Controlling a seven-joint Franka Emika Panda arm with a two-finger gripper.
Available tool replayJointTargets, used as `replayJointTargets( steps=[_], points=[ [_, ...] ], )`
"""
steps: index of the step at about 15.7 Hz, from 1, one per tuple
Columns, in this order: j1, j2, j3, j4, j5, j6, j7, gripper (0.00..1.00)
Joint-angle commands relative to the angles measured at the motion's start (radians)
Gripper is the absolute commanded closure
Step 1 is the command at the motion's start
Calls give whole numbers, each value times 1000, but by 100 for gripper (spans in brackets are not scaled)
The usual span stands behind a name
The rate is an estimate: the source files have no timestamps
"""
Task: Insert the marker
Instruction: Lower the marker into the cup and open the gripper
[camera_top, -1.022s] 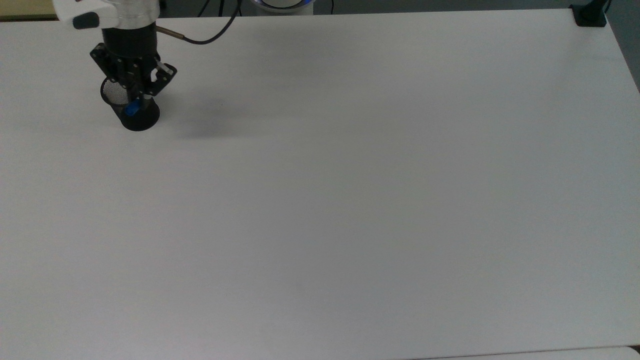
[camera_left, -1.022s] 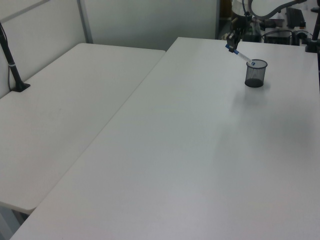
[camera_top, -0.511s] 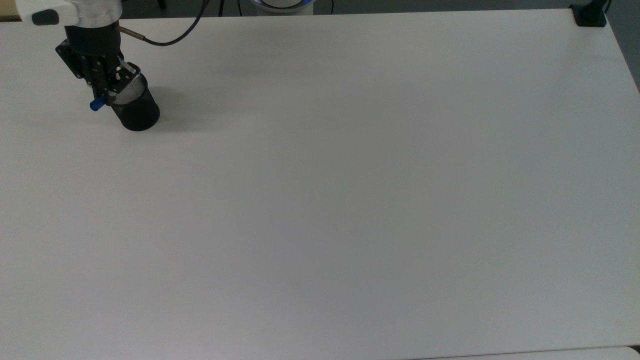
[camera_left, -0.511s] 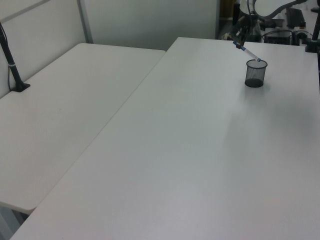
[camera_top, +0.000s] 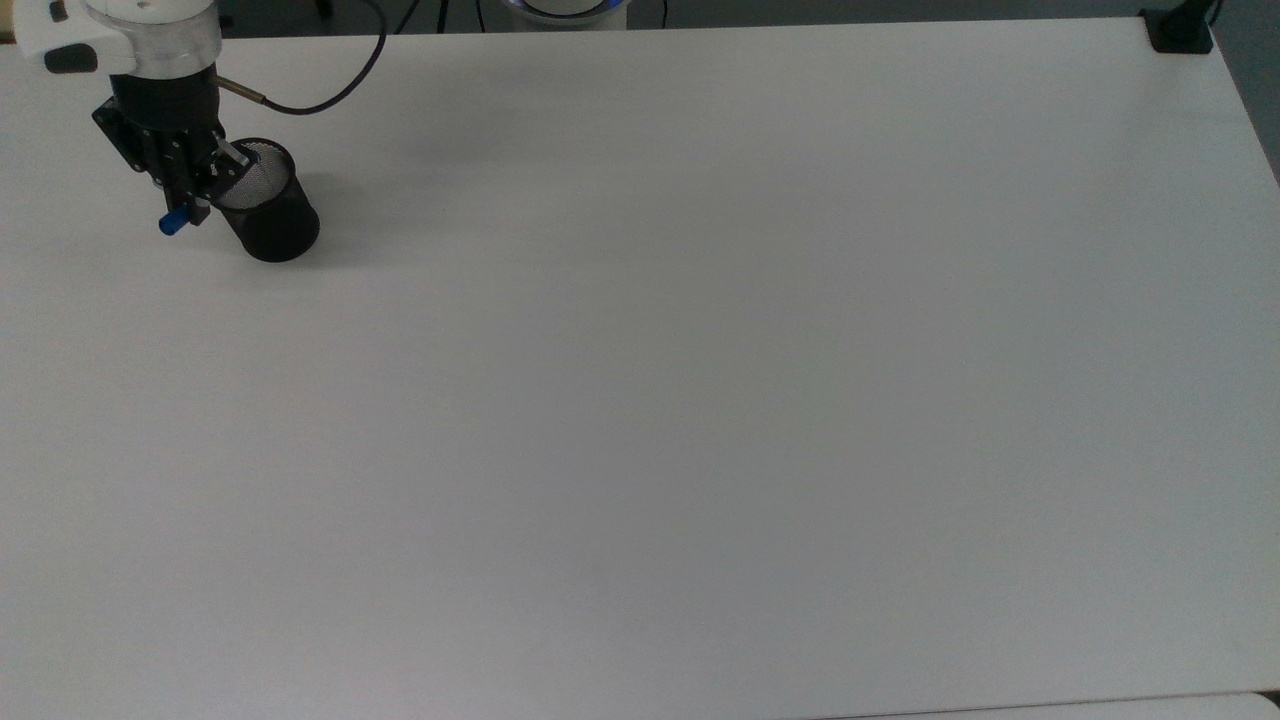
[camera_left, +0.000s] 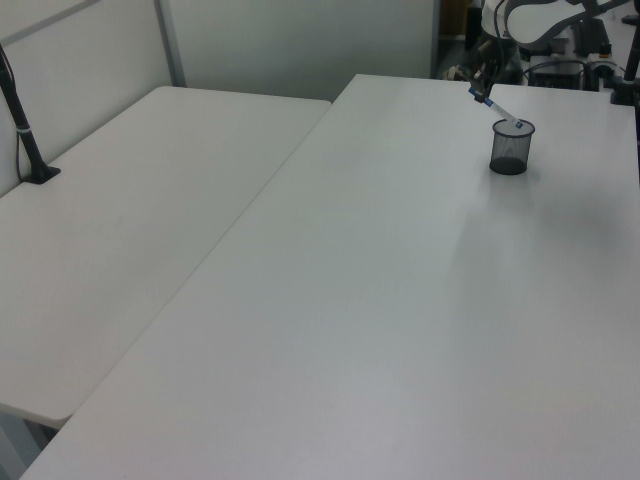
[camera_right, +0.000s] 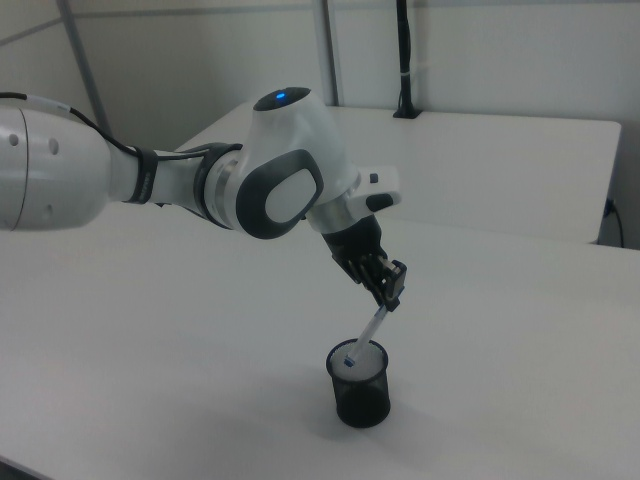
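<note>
1. Biggest thing first: the white surface (camera_top: 700, 400) takes up nearly the whole top view. A second white table (camera_left: 130, 220) sits alongside it on the left view's left, with a thin seam between the two.

2. The arm (camera_right: 200, 185) is a chunky white Panda that reaches in from the right view's left. Its wrist is angled down toward the cup, and a blue light glows on top of one joint. In the top view it's up in the top-left corner, with a dark cable (camera_top: 310, 100) looping off it.

3. A black post (camera_left: 25, 130) stands on the second table at the left view's far left edge, and a small black clamp (camera_top: 1180, 30) sits at the corner of the surface on the top view's upper right.

4. The black mesh cup (camera_right: 360, 383) stands upright on the surface, just below and beside the gripper. It's also in the top view (camera_top: 268, 215) and in the left view (camera_left: 511, 146), near the far end of the surface.

5. The gripper (camera_right: 388, 290) is black and tilted, and hangs just above the cup's rim. Its fingers look clamped on the upper part of the marker, though honestly it's small enough that I'm only fairly sure of the exact contact.

6. The marker (camera_right: 366, 336) is slanted, not upright. Its lower end with the small blue tip is dipped inside the cup's mouth, apparently near the middle in the right view. In the top view the blue cap (camera_top: 172, 224) pokes out past the gripper on the cup's left.
</note>
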Motion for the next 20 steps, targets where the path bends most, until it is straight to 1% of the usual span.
replayJointTargets(
  steps=[1, 3, 9, 11, 12, 14, 16, 18, 19, 20],
  points=[
    [5, -15, -22, -42, -1, 33, -34, 92],
    [4, -20, -28, -59, -2, 33, -68, 92],
    [4, -28, -29, -87, -4, 29, -73, 91],
    [4, -31, -29, -95, -4, 25, -73, 89],
    [2, -31, -31, -95, -4, 22, -73, 86],
    [2, -32, -32, -95, -4, 17, -73, 73],
    [-1, -32, -34, -93, -2, -1, -71, 53],
    [-1, -34, -34, -89, 1, -27, -62, 28],
    [-1, -35, -34, -88, 5, -33, -59, 19],
    [-3, -37, -34, -87, 10, -40, -57, 13]
  ],
)
